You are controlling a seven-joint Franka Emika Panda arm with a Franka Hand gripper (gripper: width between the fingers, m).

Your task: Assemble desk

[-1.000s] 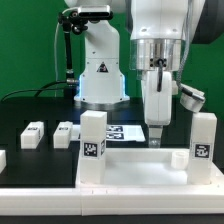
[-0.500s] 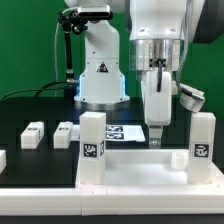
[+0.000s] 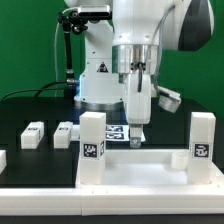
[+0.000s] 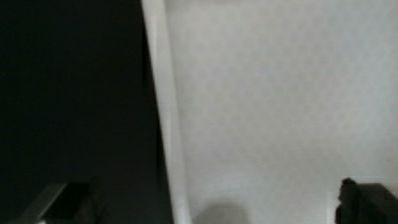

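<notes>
The desk top (image 3: pixel 130 172) lies flat at the front of the table (image 3: pixel 30 105), with two upright legs (image 3: pixel 93 135) standing at its ends. The gripper (image 3: pixel 136 138) has slid from the right-hand post toward the exterior view's left. It now hangs over the back rim, seemingly clear of it. Its fingers (image 4: pixel 361 195) are spread wide and empty. It is probably heading down into the tray of the desk top.
</notes>
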